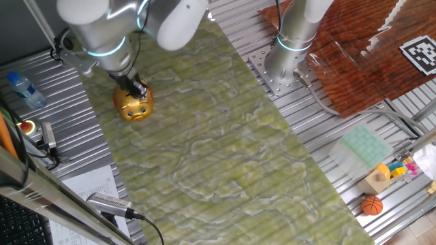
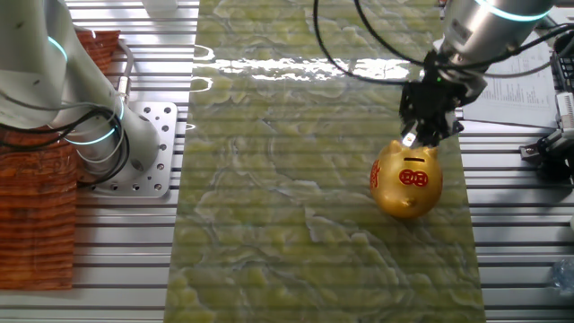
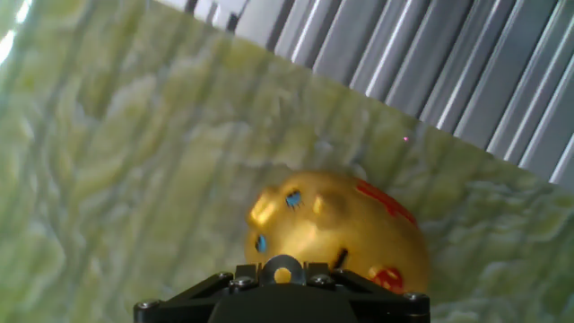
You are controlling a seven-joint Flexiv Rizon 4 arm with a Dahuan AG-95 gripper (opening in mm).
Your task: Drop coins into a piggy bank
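The green mottled surface (image 2: 296, 224) carries the gold piggy bank (image 2: 408, 182) near its edge. The claw (image 2: 421, 135) hangs right above the bank's back, likely to line a coin (image 3: 283, 272) over the slot; fingers seemingly clamped on it.

A: What covers the table?

B: A green marbled mat (image 1: 225, 156) runs from eleven o'clock to five o'clock across a ribbed metal table (image 1: 320, 136). In the other fixed view, glare (image 2: 296, 67) shines on the mat at twelve o'clock.

A: And around it?

B: A reddish wooden board (image 1: 354, 61) lies at one o'clock, a water bottle (image 1: 26, 90) at nine, printed papers (image 1: 92, 185) at seven, and a small orange basketball (image 1: 372, 205) at four.
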